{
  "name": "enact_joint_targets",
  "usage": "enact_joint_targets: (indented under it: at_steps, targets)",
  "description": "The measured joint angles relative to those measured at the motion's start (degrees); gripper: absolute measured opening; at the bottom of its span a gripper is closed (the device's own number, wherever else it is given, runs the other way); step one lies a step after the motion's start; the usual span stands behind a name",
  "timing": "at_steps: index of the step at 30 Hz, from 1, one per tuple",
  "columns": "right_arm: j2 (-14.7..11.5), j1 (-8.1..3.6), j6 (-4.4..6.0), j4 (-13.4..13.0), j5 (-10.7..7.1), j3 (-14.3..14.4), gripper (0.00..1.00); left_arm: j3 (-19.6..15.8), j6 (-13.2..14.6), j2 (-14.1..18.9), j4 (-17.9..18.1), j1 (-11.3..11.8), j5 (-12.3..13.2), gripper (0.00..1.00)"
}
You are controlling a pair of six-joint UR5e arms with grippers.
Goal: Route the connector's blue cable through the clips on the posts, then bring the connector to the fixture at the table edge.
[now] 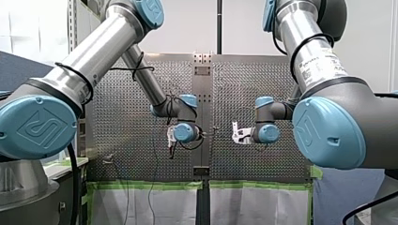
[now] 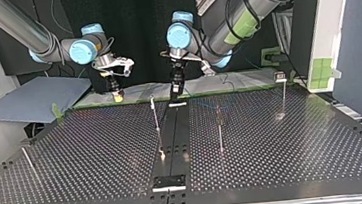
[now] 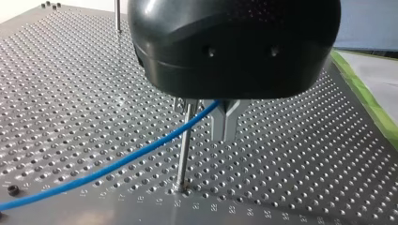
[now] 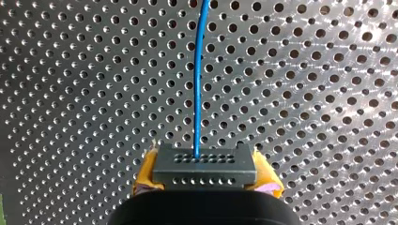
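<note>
While the perforated metal table [image 3: 70, 93] spreads below, my right gripper [image 4: 205, 169] pinches the dark grey rectangular connector [image 4: 204, 161] between yellow pads [image 4: 144, 173]. On my left gripper [image 3: 225, 133], metal fingers [image 3: 219, 123] clamp the thin blue cable [image 3: 117, 164] beside a slim metal post [image 3: 184, 150].

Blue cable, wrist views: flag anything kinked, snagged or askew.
Nothing stands out. The blue cable leaves the connector straight; my right gripper clamps that squarely, and my left gripper is shut on the cable beside a post.
</note>
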Motion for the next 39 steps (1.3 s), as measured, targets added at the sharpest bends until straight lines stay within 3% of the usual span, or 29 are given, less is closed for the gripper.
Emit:
enact_joint_targets:
  at_steps: [7,12,17,27,39]
  targets:
    - [0.08,-0.34,0.50,-0.35,-1.48,-0.11,0.00,0.97,0.15,0.00,-0.18,-0.27,-0.15,0.01]
    - [0.09,-0.68,1.79,-0.78,-2.81,-0.37,0.00,1.30,0.20,0.00,-0.52,-0.32,-0.21,0.01]
    - [0.09,-1.26,2.42,-0.69,-3.16,-0.48,0.00,1.32,0.46,0.00,-1.15,-0.34,-0.21,0.01]
    - [0.10,-2.68,2.77,-0.51,-3.22,-0.49,0.00,1.34,0.84,0.00,-1.66,-0.40,-0.26,0.01]
    - [0.10,-3.03,3.07,-0.61,-4.15,-0.89,0.00,1.86,0.92,0.01,-1.50,-0.87,-0.77,0.01]
